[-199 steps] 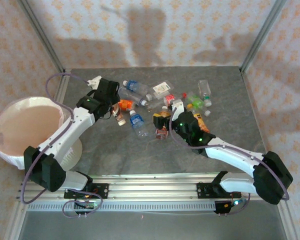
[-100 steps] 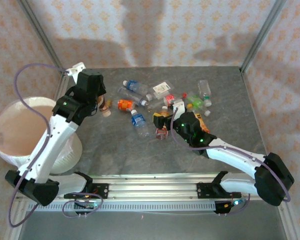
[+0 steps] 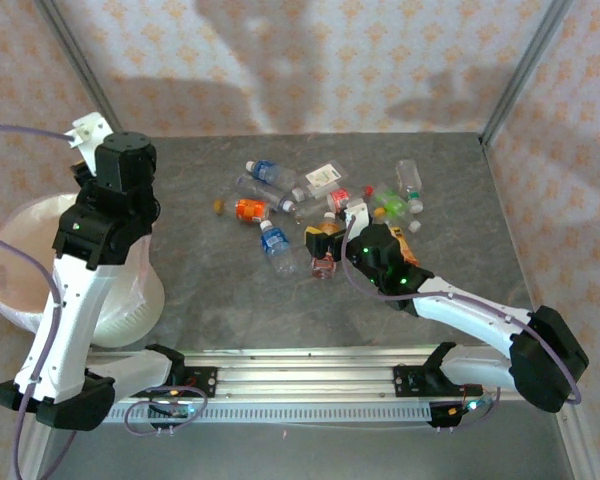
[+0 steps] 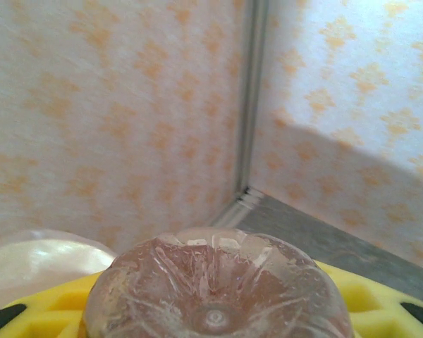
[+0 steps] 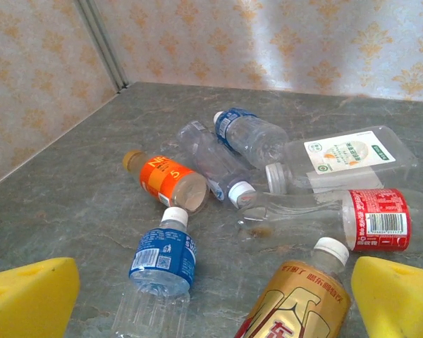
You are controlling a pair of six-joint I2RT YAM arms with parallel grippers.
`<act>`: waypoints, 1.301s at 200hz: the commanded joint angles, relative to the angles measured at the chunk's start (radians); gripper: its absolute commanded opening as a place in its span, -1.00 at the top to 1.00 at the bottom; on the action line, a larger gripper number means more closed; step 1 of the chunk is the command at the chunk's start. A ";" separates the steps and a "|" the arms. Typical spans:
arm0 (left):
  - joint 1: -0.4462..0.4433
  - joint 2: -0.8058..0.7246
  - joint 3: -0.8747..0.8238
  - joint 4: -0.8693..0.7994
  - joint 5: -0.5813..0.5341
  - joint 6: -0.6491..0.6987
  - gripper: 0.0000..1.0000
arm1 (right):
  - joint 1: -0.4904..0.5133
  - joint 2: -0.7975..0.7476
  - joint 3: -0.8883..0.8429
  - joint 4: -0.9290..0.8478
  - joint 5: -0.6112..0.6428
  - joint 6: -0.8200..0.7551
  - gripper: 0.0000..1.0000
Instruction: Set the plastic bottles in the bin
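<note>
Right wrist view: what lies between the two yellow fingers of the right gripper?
In the right wrist view, a blue-label bottle and a gold-label bottle, both white-capped, lie on the grey table between the fingers of the open right gripper.

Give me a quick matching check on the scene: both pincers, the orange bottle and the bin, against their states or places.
Things:
1. left pincer
2. right pincer
3. orange bottle
4. bin

States or places:
A. lying on its side on the table
B. open
C. standing left of the table
D. shut on a bottle

Pairs: 1-D, 2-B, 3-A, 4-C.
</note>
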 commanded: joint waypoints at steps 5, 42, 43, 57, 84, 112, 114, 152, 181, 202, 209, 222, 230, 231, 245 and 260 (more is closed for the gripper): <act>0.026 -0.014 0.062 -0.079 -0.147 0.083 0.18 | 0.007 0.028 0.021 0.015 -0.031 -0.027 -0.98; 0.143 -0.010 0.041 -0.096 -0.198 0.139 0.18 | 0.007 0.053 0.041 -0.002 -0.059 -0.033 -0.98; 0.148 -0.010 0.038 -0.097 -0.196 0.139 0.18 | 0.007 0.054 0.042 -0.002 -0.060 -0.034 -0.98; 0.237 -0.016 0.013 -0.102 -0.132 0.120 0.19 | 0.007 0.057 0.046 -0.007 -0.066 -0.041 -0.98; 0.393 -0.035 -0.050 -0.100 0.020 0.059 0.19 | 0.007 0.062 0.057 -0.027 -0.072 -0.061 -0.98; 0.509 -0.046 -0.105 -0.134 0.157 -0.001 0.18 | 0.007 0.051 0.053 -0.039 -0.074 -0.058 -0.98; 0.515 -0.047 -0.108 -0.139 0.161 -0.004 0.19 | 0.008 0.050 0.053 -0.039 -0.073 -0.058 -0.98; 0.591 -0.033 -0.134 -0.260 0.210 -0.049 0.17 | 0.007 0.030 0.030 -0.044 -0.062 -0.045 -0.98; 0.603 -0.036 -0.182 -0.280 0.280 -0.055 0.19 | 0.007 0.025 0.022 -0.048 -0.060 -0.049 -0.98; 0.602 -0.028 -0.223 -0.288 0.306 -0.046 0.18 | 0.007 0.022 0.021 -0.053 -0.060 -0.056 -0.98; 0.602 -0.025 -0.237 -0.297 0.292 -0.053 0.18 | 0.007 0.022 0.019 -0.052 -0.060 -0.056 -0.98; 0.602 -0.027 -0.273 -0.295 0.305 -0.064 0.18 | 0.007 0.024 0.014 -0.047 -0.057 -0.056 -0.98; 0.602 -0.032 -0.295 -0.291 0.327 -0.077 0.18 | 0.007 0.025 0.013 -0.045 -0.058 -0.053 -0.98; 0.602 -0.032 -0.298 -0.291 0.329 -0.079 0.18 | 0.006 0.025 0.013 -0.045 -0.058 -0.053 -0.98; 0.602 -0.044 -0.337 -0.265 0.372 -0.099 0.16 | 0.007 0.027 0.013 -0.048 -0.061 -0.053 -0.98; 0.602 -0.047 -0.377 -0.252 0.388 -0.126 0.10 | 0.007 0.028 0.012 -0.051 -0.063 -0.054 -0.98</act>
